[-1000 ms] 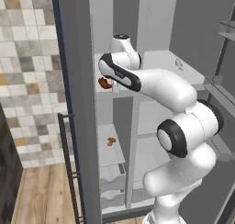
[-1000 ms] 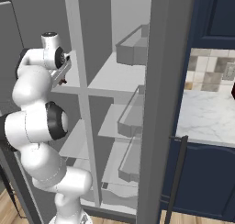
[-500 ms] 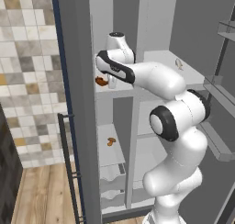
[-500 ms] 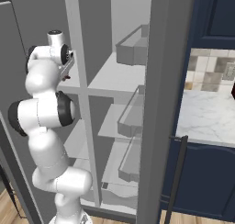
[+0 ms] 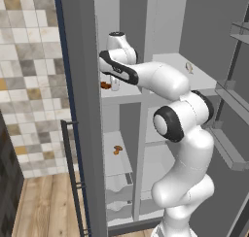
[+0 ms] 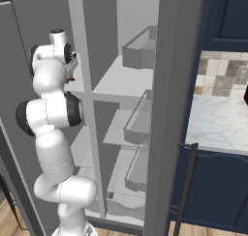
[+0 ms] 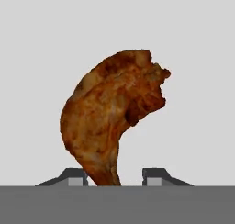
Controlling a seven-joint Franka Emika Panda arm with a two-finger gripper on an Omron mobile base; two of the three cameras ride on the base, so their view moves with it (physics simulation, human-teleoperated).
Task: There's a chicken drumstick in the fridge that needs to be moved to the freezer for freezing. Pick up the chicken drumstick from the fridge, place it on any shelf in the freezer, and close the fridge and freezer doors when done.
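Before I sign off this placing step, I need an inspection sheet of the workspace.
Surface: white freezer shelf, drumstick lying on it.
Job's things: chicken drumstick between the pincer tips, with gaps on both sides; both doors open.
Clutter: orange-tan lump on a lower freezer shelf; pale piece on a fridge shelf.
Grippers: pincer partly open, straddling the drumstick.
Cables: nothing seen.
Surroundings: tiled wall, wood floor.

Left base view: from behind, left of the arm (image 5: 165, 85), facing the open freezer (image 5: 116, 153). Right base view: from behind, right, facing the same shelves (image 6: 116, 80) and arm. Hand view: very near, along the fingertips (image 7: 75, 176) at the drumstick (image 7: 110, 122).
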